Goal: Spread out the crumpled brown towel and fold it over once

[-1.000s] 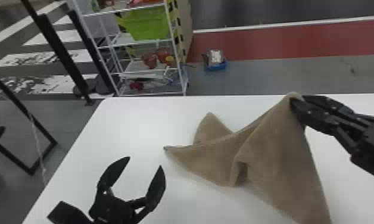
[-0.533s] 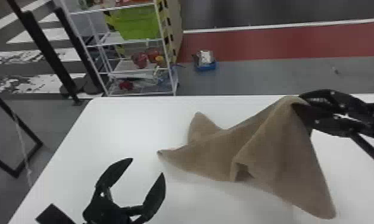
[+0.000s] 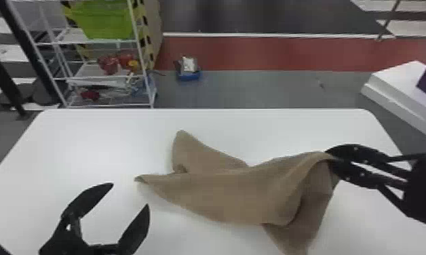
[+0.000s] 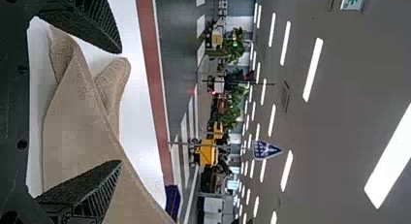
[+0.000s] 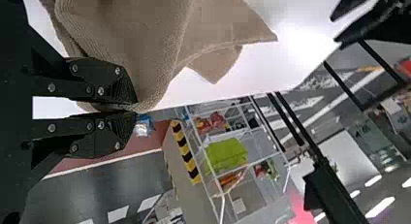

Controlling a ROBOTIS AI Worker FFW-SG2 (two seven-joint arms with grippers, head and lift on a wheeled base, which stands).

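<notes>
Across the white table (image 3: 86, 145), more is now taken in by the head view, which has been swung toward the robot's right, so that both of its far corners are shown. On that table the brown towel (image 3: 236, 193) is laid out slantwise, its left part resting low and its right part held up off the surface. Since the earlier frames, the raised end has been lowered and drawn to the right, and the near flap (image 3: 300, 234), which was hung out toward the near right, has been swung back beneath the held end. The cloth has thus been pulled longer, but not flattened; the spreading is judged unfinished and the fold not begun.

By the right gripper (image 5: 132, 107) the towel's edge is pinched, the fingers brought together upon it. The left gripper (image 3: 131, 194) has been eased a little nearer; its fingers are parted widely, with nothing held between them.

Least moved of all are the far corner (image 3: 183, 139) and the left corner (image 3: 142, 179), both left about where they were. It is judged that the left corner should next be grasped, so that the towel can be stretched between both arms; if it is missed, the cloth may simply be dragged rightward.
</notes>
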